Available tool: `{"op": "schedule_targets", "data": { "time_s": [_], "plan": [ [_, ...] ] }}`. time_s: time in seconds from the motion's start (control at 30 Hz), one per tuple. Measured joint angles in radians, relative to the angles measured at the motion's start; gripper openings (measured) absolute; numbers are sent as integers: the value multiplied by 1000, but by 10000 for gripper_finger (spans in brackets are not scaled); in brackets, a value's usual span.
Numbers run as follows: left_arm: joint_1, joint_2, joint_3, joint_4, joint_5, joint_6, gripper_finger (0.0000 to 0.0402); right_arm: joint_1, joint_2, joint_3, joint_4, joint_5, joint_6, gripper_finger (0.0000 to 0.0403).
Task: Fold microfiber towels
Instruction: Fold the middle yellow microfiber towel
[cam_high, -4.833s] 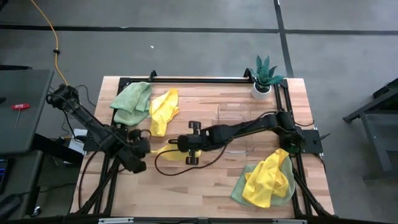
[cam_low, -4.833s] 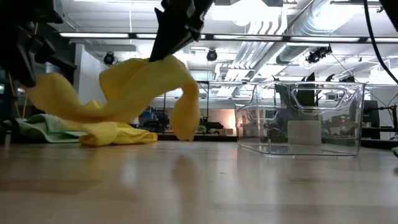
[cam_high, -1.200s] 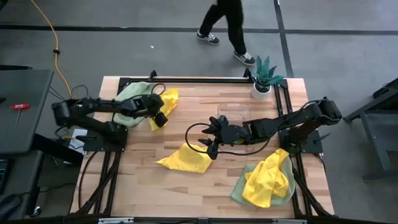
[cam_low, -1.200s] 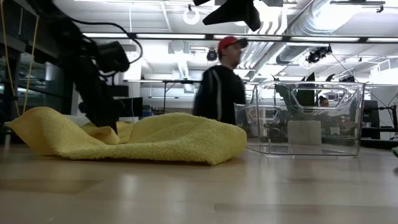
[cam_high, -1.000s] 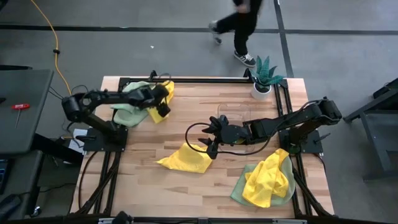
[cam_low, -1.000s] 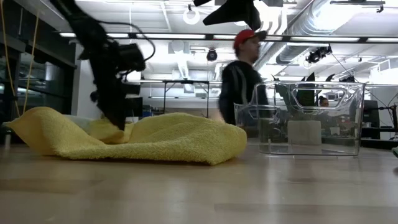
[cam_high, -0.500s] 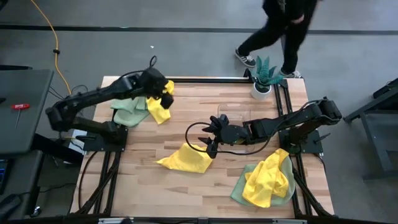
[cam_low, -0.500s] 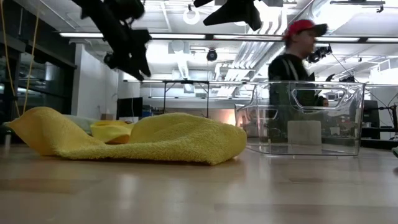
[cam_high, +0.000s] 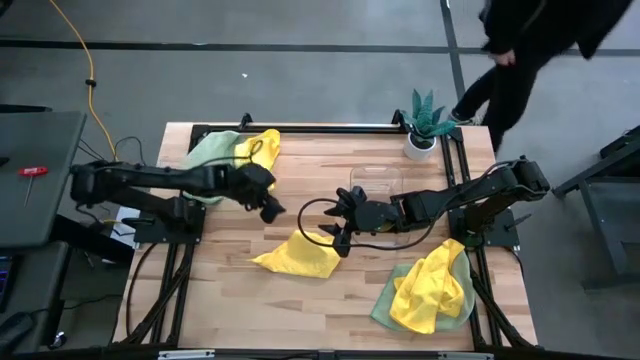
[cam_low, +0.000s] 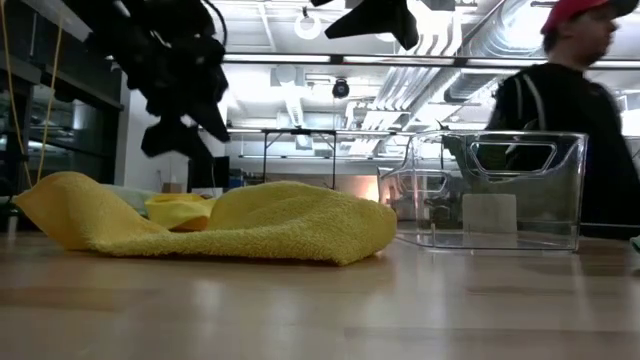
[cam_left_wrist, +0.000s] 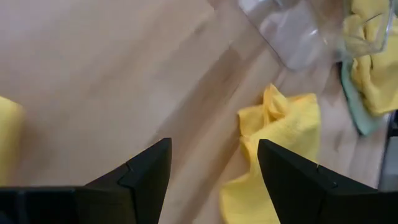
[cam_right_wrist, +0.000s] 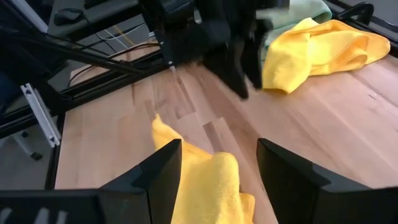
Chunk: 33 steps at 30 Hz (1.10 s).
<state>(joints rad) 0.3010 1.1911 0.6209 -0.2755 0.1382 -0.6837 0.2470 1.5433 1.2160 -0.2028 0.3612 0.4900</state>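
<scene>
Apparently unmarked yellow towel (cam_high: 298, 254) lies crumpled mid-table.

Yellow towel (cam_high: 298, 253) at table centre; sage-green towel (cam_high: 207, 158) at ten o'clock — clear bin (cam_high: 376, 190), pale wood table (cam_high: 320, 310).

Grey concrete floor (cam_high: 300, 85) surrounds the wooden table (cam_high: 330, 300).

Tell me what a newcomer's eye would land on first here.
Probably the crumpled yellow towel lying mid-table, with the open right gripper hovering at its far edge and the open left gripper empty above bare wood. Next, the yellow-on-green towel heap at the near right corner, and a person passing behind the table.
</scene>
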Motion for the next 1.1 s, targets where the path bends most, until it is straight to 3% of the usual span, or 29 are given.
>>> {"op": "schedule_targets", "data": {
  "time_s": [0.13,0.47,0.8,0.97,1.1],
  "plan": [
    [-37,112,8,33,27,-87,227,0,0,0,1,-2,0,199],
    [-83,308,11,261,214,-241,227,0,0,0,5,-2,2,199],
    [-87,338,11,369,273,-282,227,0,0,0,5,-2,7,199],
    [-100,338,11,486,378,-275,227,0,0,0,5,-2,4,199],
    [-139,338,12,519,373,-265,227,0,0,0,5,-2,3,199]
  ]
}}
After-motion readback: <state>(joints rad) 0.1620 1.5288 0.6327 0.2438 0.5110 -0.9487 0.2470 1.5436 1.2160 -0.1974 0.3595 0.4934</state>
